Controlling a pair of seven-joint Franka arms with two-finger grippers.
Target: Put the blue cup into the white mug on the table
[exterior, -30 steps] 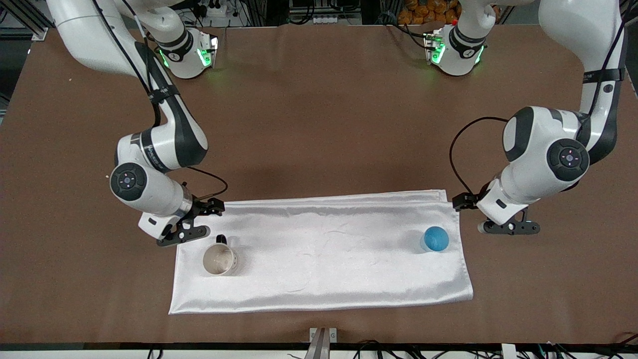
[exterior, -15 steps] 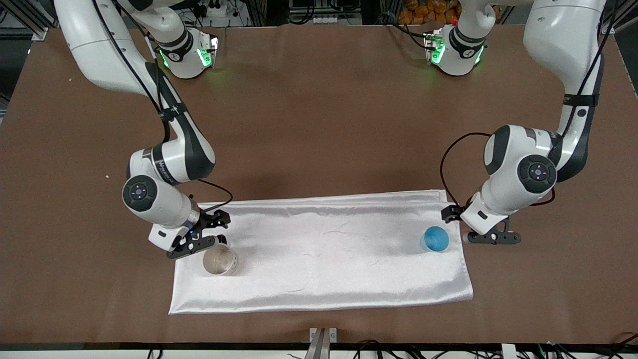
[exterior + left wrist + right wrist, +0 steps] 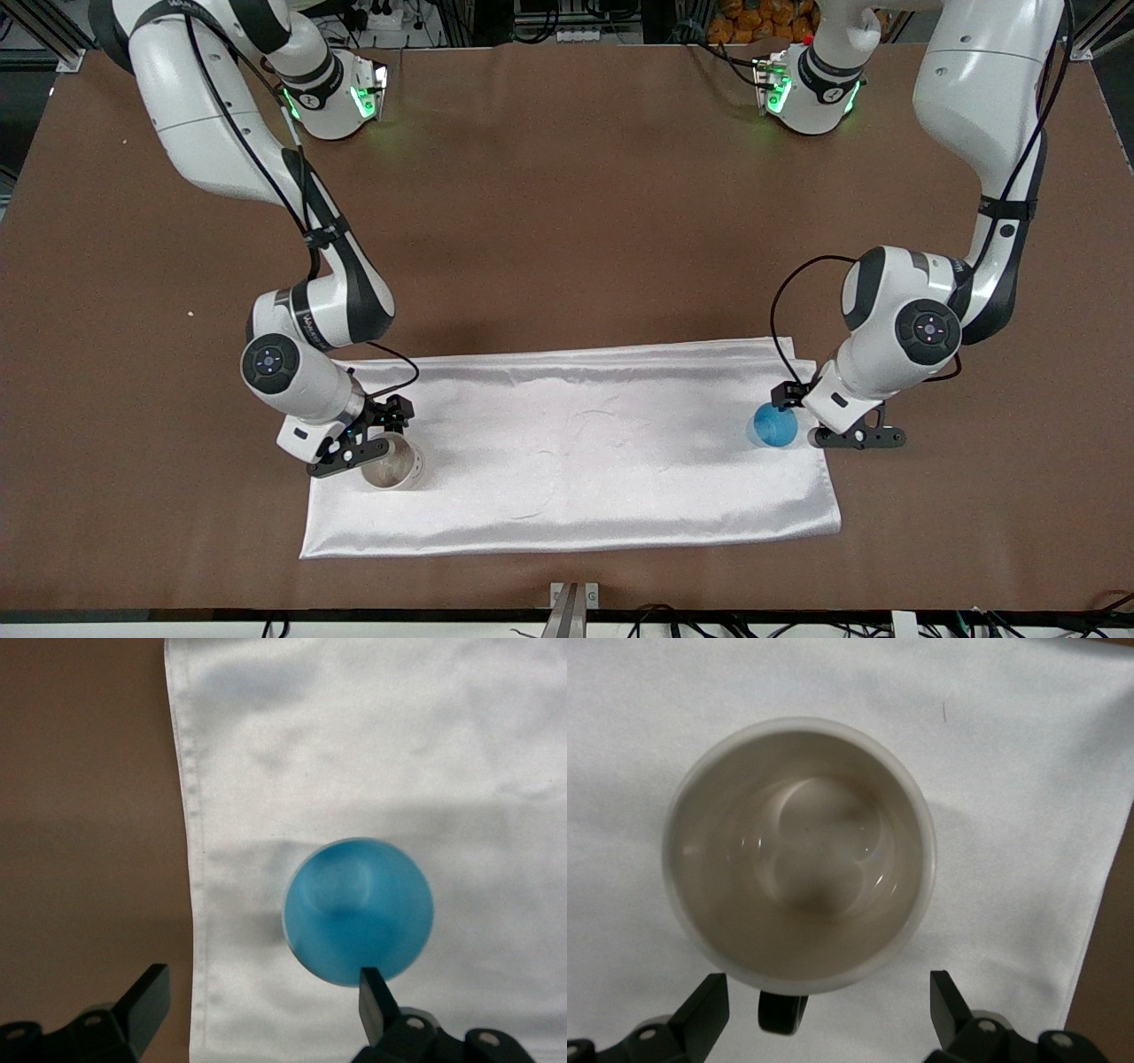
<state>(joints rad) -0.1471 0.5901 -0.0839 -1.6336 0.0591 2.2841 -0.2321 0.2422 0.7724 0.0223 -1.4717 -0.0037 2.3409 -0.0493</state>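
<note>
Your left claw [image 3: 849,427] hangs low just beside the blue cup [image 3: 774,424], with its fingers spread apart and holding nothing — and the cup is not yet between them. In the left wrist view the blue cup [image 3: 358,910] sits off-centre: one finger [image 3: 376,999] overlaps the cup's rim while the other stands over the bare brown worktop [image 3: 84,833] past the edge of the white cloth [image 3: 372,735]. So, as I judge it, the move you need is a sideways shift toward the middle of the cloth until the cup sits midway in the gap, then down. The cup stands upright on the cloth at the left arm's end of the worktop [image 3: 567,204], round and without a handle, so any approach angle should serve. The white mug [image 3: 392,462] stands upright, mouth up, at the right arm's end of the white cloth [image 3: 576,452], well apart from the cup. Your right claw [image 3: 365,436] hangs over the mug's handle side, fingers apart and empty; in its wrist view the white mug [image 3: 799,855] lies ahead of the fingers with its dark handle [image 3: 782,1012] between them. The left arm is plainly the nearer one to the cup.
</note>
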